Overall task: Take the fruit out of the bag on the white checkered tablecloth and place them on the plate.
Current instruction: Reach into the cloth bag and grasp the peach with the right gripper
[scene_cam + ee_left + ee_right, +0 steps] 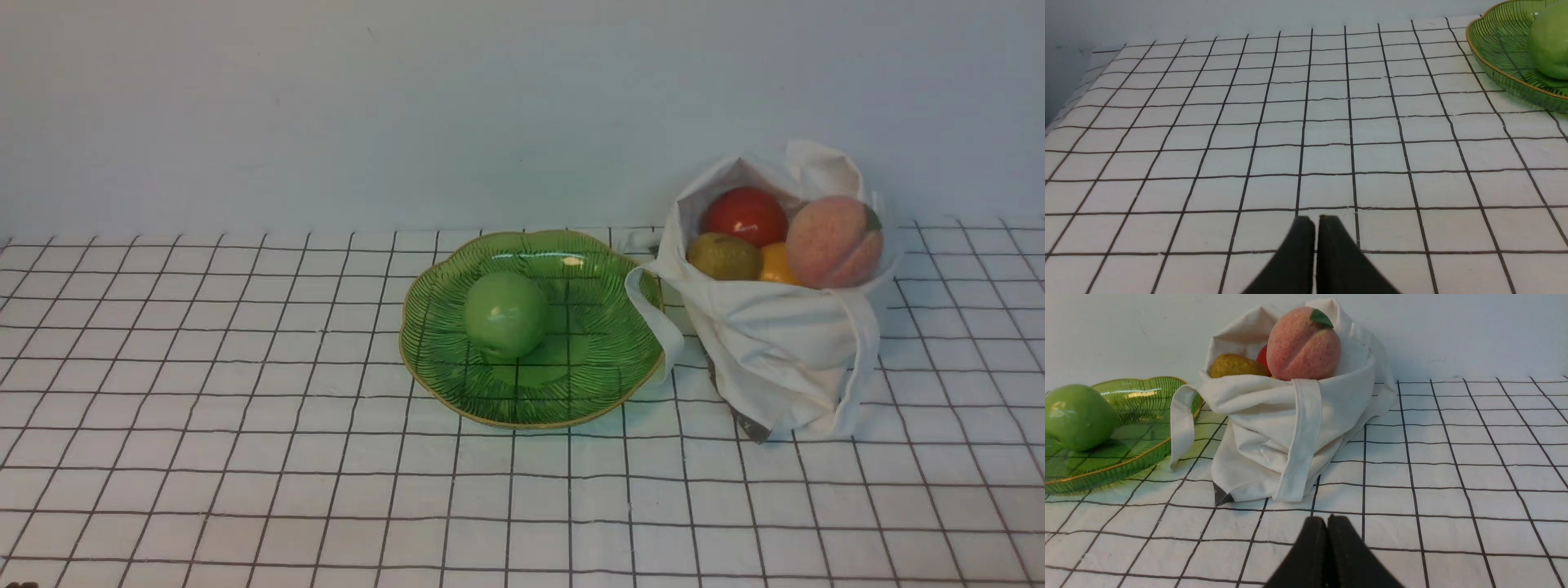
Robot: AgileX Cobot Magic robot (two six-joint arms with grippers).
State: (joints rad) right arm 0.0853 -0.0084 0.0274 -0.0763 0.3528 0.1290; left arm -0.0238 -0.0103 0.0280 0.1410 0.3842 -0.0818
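Note:
The white bag (775, 343) stands on the checkered tablecloth (245, 457) at the right, open on top. In it lie a pink peach (833, 241), a red fruit (745, 215), an olive-brown fruit (723, 256) and an orange one (775, 263). The green plate (588, 367) sits left of the bag with a green apple (506, 315) on it. One bag handle lies over the plate's rim. My right gripper (1327, 519) is shut and empty, low over the cloth in front of the bag (1274, 428). My left gripper (1316, 220) is shut and empty, left of the plate (1502, 61). Neither arm shows in the front view.
A plain pale wall (408, 106) rises right behind the table. The cloth's left edge (1069, 102) shows in the left wrist view.

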